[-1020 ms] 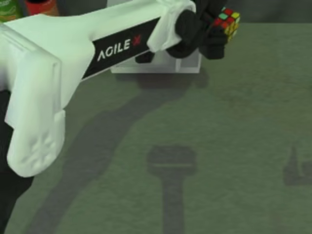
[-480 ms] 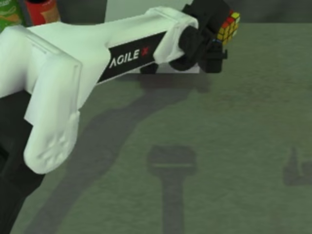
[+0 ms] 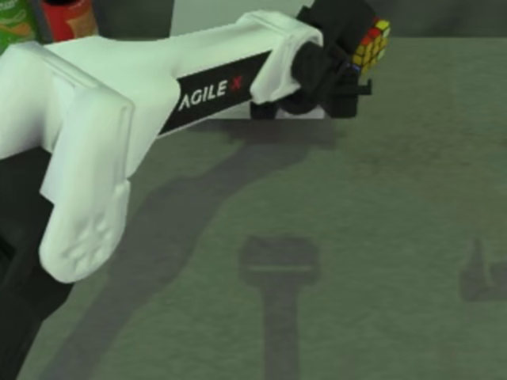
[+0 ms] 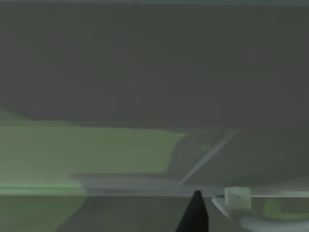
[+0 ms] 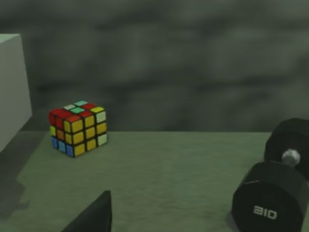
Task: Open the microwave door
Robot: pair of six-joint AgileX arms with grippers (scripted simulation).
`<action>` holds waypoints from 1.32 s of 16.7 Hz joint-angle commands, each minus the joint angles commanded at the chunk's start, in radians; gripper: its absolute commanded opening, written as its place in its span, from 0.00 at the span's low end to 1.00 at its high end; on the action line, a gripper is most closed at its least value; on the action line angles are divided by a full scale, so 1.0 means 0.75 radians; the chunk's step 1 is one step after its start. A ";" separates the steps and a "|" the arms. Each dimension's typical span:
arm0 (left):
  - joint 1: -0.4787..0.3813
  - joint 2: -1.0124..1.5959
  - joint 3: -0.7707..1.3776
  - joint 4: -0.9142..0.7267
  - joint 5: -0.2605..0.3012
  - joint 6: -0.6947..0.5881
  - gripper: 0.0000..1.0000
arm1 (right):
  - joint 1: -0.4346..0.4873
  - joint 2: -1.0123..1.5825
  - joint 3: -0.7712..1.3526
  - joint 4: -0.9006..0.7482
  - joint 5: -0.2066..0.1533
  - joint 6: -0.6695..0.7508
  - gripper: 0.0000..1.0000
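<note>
Left gripper [image 3: 348,83] at the microwave [image 3: 214,20] front, door step underway (finger state can't tell); next: pull door outward.

Microwave [image 3: 207,20]: pale white box at table's far edge, mostly hidden by arm; door state not visible.

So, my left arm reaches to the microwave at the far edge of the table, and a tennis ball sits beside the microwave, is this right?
Not quite: the thing beside the microwave is a colour cube, not a tennis ball, as the right wrist view shows. The rest holds: in the top view the left arm reaches to the microwave at the table's far edge.
</note>
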 joint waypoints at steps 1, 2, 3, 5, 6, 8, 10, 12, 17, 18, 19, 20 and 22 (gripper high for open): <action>0.000 0.000 0.000 0.000 0.000 0.000 0.17 | 0.000 0.000 0.000 0.000 0.000 0.000 1.00; 0.000 0.000 0.000 0.000 0.000 0.000 0.10 | 0.000 0.000 0.000 0.000 0.000 0.000 1.00; 0.000 0.000 0.000 0.000 0.000 0.000 0.02 | 0.000 0.000 0.000 0.000 0.000 0.000 1.00; 0.000 0.000 0.000 0.000 0.000 0.000 0.00 | 0.000 0.000 0.000 0.000 0.000 0.000 1.00; 0.000 0.000 0.000 0.000 0.000 0.000 0.00 | 0.000 0.000 0.000 0.000 0.000 0.000 1.00; 0.000 0.000 0.000 0.000 0.000 0.000 0.00 | 0.000 0.000 0.000 0.000 0.000 0.000 1.00; 0.000 0.000 0.000 0.000 0.000 0.000 0.00 | 0.000 0.000 0.000 0.000 0.000 0.000 1.00; -0.051 -0.036 -0.076 -0.010 0.013 -0.002 0.00 | 0.000 0.000 0.000 0.000 0.000 0.000 1.00; -0.045 -0.113 -0.205 0.062 -0.021 -0.033 0.00 | 0.000 0.000 0.000 0.000 0.000 0.000 1.00; -0.045 -0.128 -0.228 0.078 -0.027 -0.040 0.00 | 0.000 0.000 0.000 0.000 0.000 0.000 1.00; -0.045 -0.135 -0.236 0.084 -0.028 -0.042 0.00 | 0.000 0.000 0.000 0.000 0.000 0.000 1.00; -0.045 -0.135 -0.236 0.084 -0.028 -0.042 0.00 | 0.000 0.000 0.000 0.000 0.000 0.000 1.00; -0.045 -0.135 -0.236 0.084 -0.028 -0.042 0.00 | 0.000 0.000 0.000 0.000 0.000 0.000 1.00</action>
